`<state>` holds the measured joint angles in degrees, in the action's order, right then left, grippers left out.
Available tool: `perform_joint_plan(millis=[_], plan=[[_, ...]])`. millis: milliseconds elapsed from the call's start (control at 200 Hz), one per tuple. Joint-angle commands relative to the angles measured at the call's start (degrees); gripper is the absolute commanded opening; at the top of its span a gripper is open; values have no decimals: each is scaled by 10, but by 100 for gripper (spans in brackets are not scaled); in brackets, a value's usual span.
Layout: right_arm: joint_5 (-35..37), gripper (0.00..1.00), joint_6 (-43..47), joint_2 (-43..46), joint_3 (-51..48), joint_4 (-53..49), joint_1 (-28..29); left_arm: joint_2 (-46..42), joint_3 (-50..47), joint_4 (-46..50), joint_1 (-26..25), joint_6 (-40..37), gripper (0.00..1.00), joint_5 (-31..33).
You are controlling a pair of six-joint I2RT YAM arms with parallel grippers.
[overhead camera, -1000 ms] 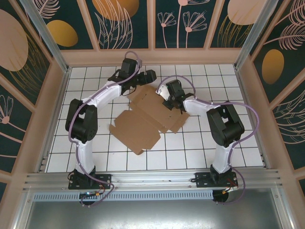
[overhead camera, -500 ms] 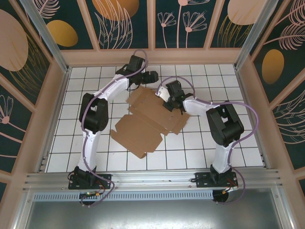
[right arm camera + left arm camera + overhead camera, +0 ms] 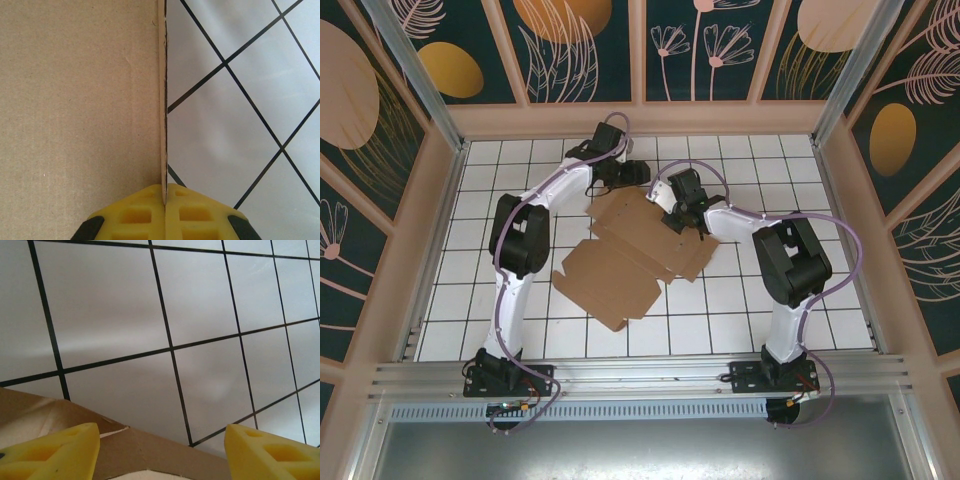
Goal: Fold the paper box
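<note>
The paper box point(image 3: 620, 255) is a flat brown cardboard sheet with flaps, lying mid-table on the white tiled floor. My right gripper point(image 3: 672, 218) is at its far right flap. In the right wrist view this gripper point(image 3: 165, 192) is shut on the thin edge of the cardboard point(image 3: 75, 100), which stands upright between the yellow fingers. My left gripper point(image 3: 632, 176) hovers at the sheet's far edge. In the left wrist view it point(image 3: 161, 442) is open, and a brown flap edge point(image 3: 150, 455) lies low between its yellow fingertips point(image 3: 55, 450).
White tiles with black grid lines point(image 3: 770, 300) surround the sheet. Wooden enclosure walls point(image 3: 640, 118) run along the far side and both flanks. A metal rail point(image 3: 640, 375) crosses the near edge by the arm bases.
My left arm has come down at the sheet's far edge, and its jaws have narrowed. The right gripper has kept its hold; the sheet shifted slightly.
</note>
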<state>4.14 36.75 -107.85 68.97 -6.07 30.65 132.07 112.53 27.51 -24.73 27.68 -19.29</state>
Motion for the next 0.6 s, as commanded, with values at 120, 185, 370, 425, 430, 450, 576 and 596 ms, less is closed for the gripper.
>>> perform_joint_plan(millis=[120, 185, 370, 425, 430, 450, 576, 596], plan=[[17, 0, -2, -9, 20, 16, 4, -18, -43, 1, 3, 25, 64, -52], [18, 0, -2, -9, 20, 18, 4, -28, -59, -8, 3, 33, 64, -53], [26, 0, -1, -12, 27, 17, 4, -50, -103, -68, 3, 87, 59, -73], [30, 0, 0, -12, 27, 17, 4, -49, -111, -84, 3, 107, 58, -81], [30, 0, 0, -12, 27, 18, 4, -49, -111, -85, 3, 109, 58, -81], [32, 0, 1, -11, 27, 18, 4, -49, -114, -91, 3, 115, 58, -83], [38, 0, 2, -9, 24, 21, 4, -55, -131, -122, 3, 153, 57, -92], [39, 0, 2, -9, 24, 20, 4, -56, -134, -127, 3, 158, 57, -94]])
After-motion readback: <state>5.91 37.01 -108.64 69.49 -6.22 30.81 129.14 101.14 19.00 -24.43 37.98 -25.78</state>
